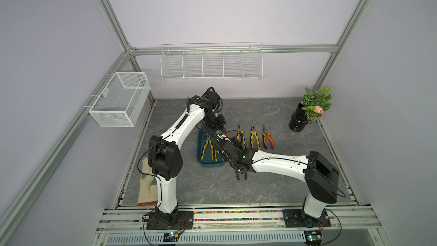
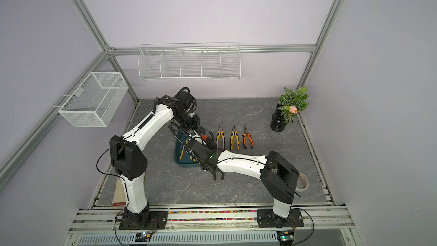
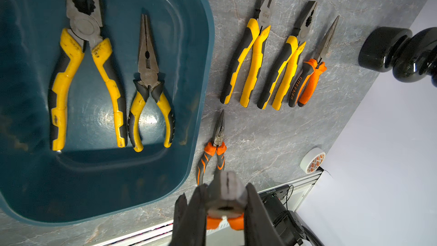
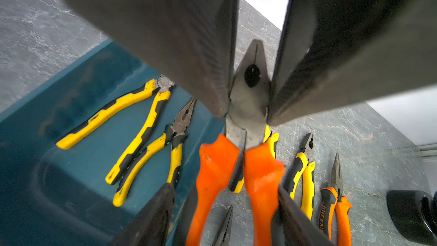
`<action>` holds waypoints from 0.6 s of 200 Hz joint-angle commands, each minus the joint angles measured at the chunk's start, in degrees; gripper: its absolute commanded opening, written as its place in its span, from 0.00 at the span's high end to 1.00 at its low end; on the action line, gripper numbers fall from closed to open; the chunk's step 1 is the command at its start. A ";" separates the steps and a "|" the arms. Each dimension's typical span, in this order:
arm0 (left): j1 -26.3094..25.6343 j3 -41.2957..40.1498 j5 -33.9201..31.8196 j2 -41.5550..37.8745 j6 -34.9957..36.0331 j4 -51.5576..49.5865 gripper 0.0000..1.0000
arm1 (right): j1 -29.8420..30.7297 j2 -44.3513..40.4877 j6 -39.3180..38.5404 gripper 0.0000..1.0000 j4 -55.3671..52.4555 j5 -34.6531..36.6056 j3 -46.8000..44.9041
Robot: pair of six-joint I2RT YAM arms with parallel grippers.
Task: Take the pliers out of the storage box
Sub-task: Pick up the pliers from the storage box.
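Two yellow pliers (image 3: 82,27) are lying in the storage box (image 3: 205,43), four more pliers (image 3: 253,62) are resting on the table (image 3: 260,138), and the seventh, an orange pair (image 4: 250,105), is hanging clamped by its head in the left pincer (image 3: 225,192), with the right pincer (image 4: 247,117) closing around its handles.

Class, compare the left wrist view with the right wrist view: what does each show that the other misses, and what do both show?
Only the left wrist view: a white tape roll by the table edge, and the small orange needle-nose pliers seen whole beside the storage box. Only the right wrist view: the right gripper, its open fingers on both sides of the handles of the held orange pliers. Both: two yellow pliers inside the box, a row of three pliers on the table, the black vase, and the left gripper gripping those orange pliers.
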 commanded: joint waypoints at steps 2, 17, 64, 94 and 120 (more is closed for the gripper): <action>-0.10 0.82 1.68 -1.22 0.29 -0.38 1.00 | -0.86 1.06 1.92 0.44 -1.72 -1.39 -0.03; -0.10 1.11 1.65 -1.01 0.34 -0.51 1.00 | -0.85 1.09 2.39 0.58 -1.99 -1.48 -0.12; -0.10 1.72 1.22 -0.73 0.83 -0.52 1.00 | -0.80 0.48 2.52 0.93 -2.83 -2.01 0.06; -0.10 2.89 2.13 0.49 2.41 -1.59 1.00 | -0.82 -0.01 3.00 0.94 -3.67 -2.24 0.16; -0.06 3.79 4.06 1.19 5.14 -1.55 0.95 | -0.71 -1.66 4.16 0.94 -3.66 -3.71 -0.71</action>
